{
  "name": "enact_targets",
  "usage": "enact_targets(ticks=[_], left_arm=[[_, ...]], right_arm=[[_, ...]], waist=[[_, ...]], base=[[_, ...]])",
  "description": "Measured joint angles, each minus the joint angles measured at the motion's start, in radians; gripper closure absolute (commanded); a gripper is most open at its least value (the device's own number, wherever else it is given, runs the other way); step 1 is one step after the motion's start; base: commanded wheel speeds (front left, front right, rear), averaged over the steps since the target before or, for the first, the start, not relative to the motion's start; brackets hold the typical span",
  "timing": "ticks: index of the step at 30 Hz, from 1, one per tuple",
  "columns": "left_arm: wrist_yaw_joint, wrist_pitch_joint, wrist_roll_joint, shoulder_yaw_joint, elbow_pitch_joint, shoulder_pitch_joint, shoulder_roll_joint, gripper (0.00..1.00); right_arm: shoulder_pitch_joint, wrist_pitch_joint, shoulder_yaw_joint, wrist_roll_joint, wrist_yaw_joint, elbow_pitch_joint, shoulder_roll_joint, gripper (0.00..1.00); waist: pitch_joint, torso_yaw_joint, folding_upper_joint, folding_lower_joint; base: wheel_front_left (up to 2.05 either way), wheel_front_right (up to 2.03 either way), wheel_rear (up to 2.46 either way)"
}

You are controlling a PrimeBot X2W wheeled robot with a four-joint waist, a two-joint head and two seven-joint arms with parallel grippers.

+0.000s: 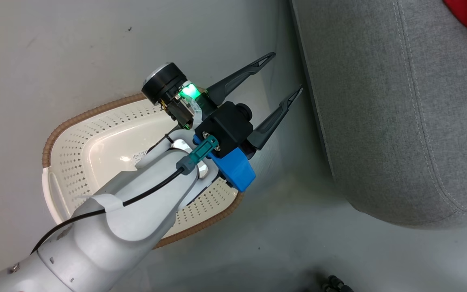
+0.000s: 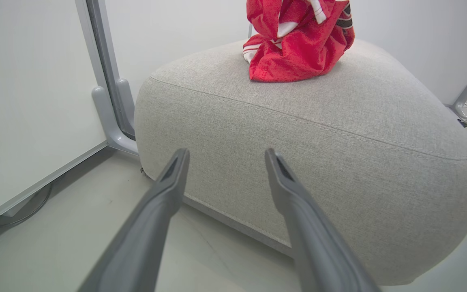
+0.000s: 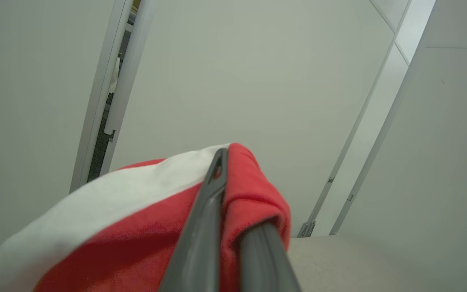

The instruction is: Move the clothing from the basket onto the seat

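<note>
Most of the transfer reads as complete. The large grey woven-fabric upholstered seat [image 2: 318, 162] with rounded edges and a seam line carries the load. In the left wrist view a bunched heap of soft red sports clothing [image 2: 298, 52] with white trim rests on its top surface, well back from the near edge. White stripes and a patch of black numeral are visible in the heap, which suggests both garments are there. The top of the heap is cut off, so this cannot be confirmed. The head view shows a corner of red fabric at the upper right of the seat. The cream perforated plastic laundry basket [image 1: 67, 162] with the brown woven-look rim stands on the pale floor [image 1: 35, 48] beside the seat. Its exposed floor and walls show no fabric, though the pale left forearm hides part of the interior. The left gripper [image 1: 287, 71] hangs above the basket's seat-side rim, jaws spread wide and holding nothing, fingers pointing at the seat's flank. The right gripper [image 3: 241, 190] has its jaws pinched tight on a fold of red fabric with a white band, above the seat. Outstanding step, by judgement: release that fold so the garment lies free, then confirm the hidden part of the basket holds nothing.
</note>
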Motion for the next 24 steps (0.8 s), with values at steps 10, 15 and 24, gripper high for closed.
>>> enact_targets(ticks=[10, 15, 24], left_arm=[[0.008, 0.0, -0.001, -0.005, -0.002, -0.009, 0.006, 0.0], [0.01, -0.006, -0.006, -0.008, 0.0, -0.009, 0.005, 0.0], [0.027, -0.037, -0.024, -0.007, 0.021, 0.018, -0.011, 0.0]], right_arm=[[0.047, 0.0, 0.055, -0.009, 0.0, 0.272, 0.021, 1.0], [0.063, 0.0, 0.081, 0.007, 0.0, 0.343, 0.05, 1.0], [0.186, 0.0, 0.025, -0.012, 0.0, 0.275, 0.095, 0.0]], waist=[[0.005, 0.011, 0.0, -0.0001], [-0.003, 0.02, 0.0, -0.0001], [-0.068, 0.028, 0.0, -0.0001]], base=[[0.0, 0.0, 0.0], [0.0, 0.0, 0.0], [0.0, 0.0, 0.0]])
